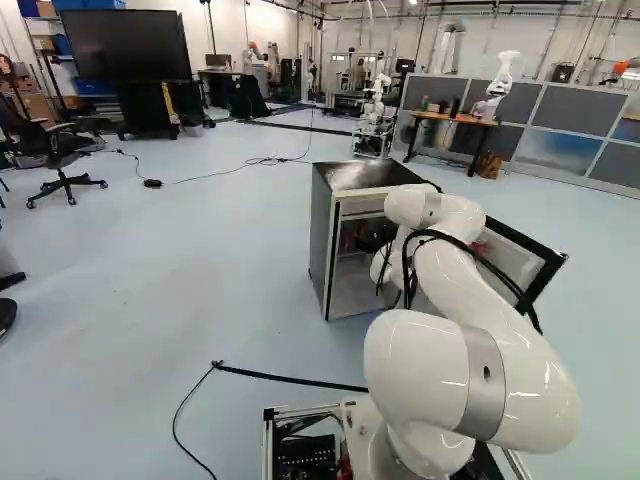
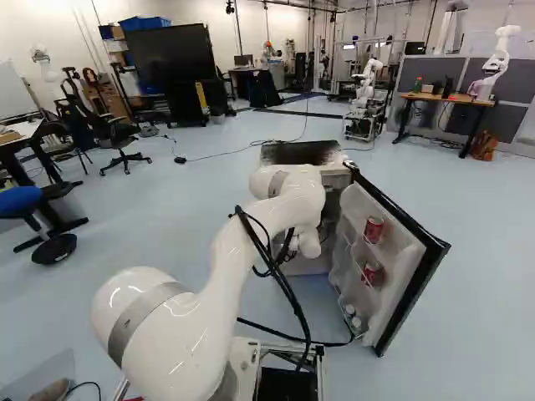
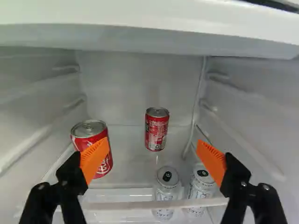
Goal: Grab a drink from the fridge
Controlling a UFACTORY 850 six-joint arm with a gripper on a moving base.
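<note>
— What's the scene at the fridge [image 1: 322, 240]?
— A black gripper [image 1: 372, 236] reaches inside, its jaws spread wide apart. A red can [image 3: 156, 129] stands upright ahead of the gap between the orange pads [image 3: 95, 158]. A second red can [image 3: 86, 133] stands partly hidden by one pad.
— And around it?
— The fridge stands on a pale blue floor [image 1: 180, 260], beyond the near white arm [image 1: 470, 300]. A large black screen [image 1: 125, 45] stands far left; far right, a desk [image 1: 455, 118] fronts grey partitions [image 1: 580, 110].
— Does any view add more?
— The right base view shows red cans [image 2: 374, 230] racked inside the open door [image 2: 393, 251], which the arm partly covers in the left base view. Only the wrist view clearly shows two white cans [image 3: 166, 186] in the cabinet, by a pale bar [image 3: 135, 205].
</note>
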